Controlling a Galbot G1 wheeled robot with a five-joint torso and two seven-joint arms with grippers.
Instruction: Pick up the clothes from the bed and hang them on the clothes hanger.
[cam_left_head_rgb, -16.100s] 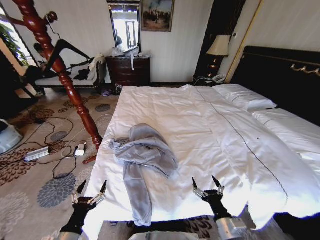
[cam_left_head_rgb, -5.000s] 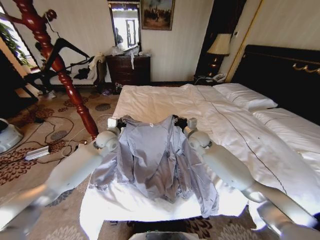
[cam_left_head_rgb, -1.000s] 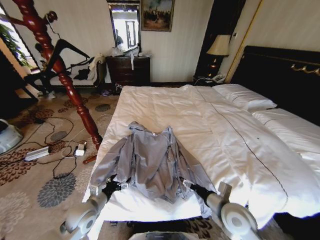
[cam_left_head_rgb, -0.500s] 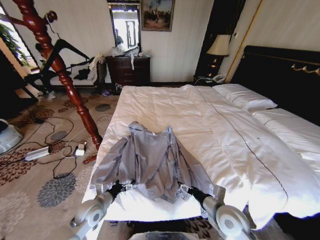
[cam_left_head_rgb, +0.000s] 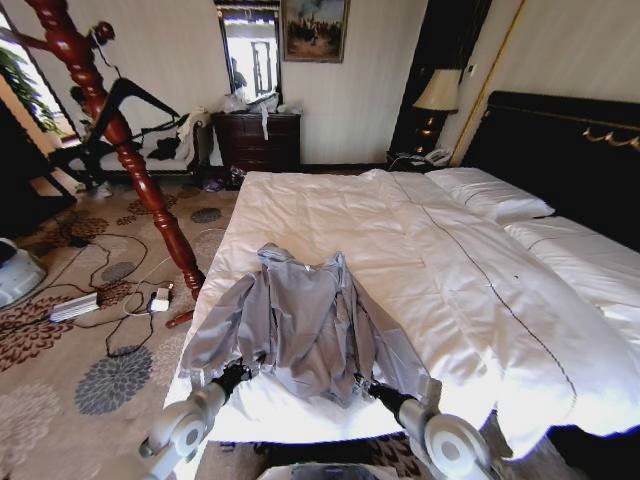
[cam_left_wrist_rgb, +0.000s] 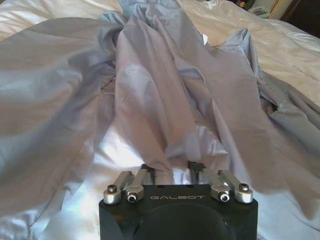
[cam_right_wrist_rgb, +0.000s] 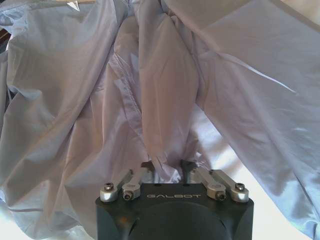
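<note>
Lying spread on the bed (cam_left_head_rgb: 420, 250), the jacket (cam_left_head_rgb: 305, 325) points its collar away from the robot, while the left gripper (cam_left_head_rgb: 243, 372) and right gripper (cam_left_head_rgb: 362, 382) are still closing their jaws on its hem.

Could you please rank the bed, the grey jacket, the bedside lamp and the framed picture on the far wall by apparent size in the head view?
1. The bed.
2. The jacket.
3 and 4. The framed picture and the lamp look alike; both stand far off, so I would not rank them.
</note>
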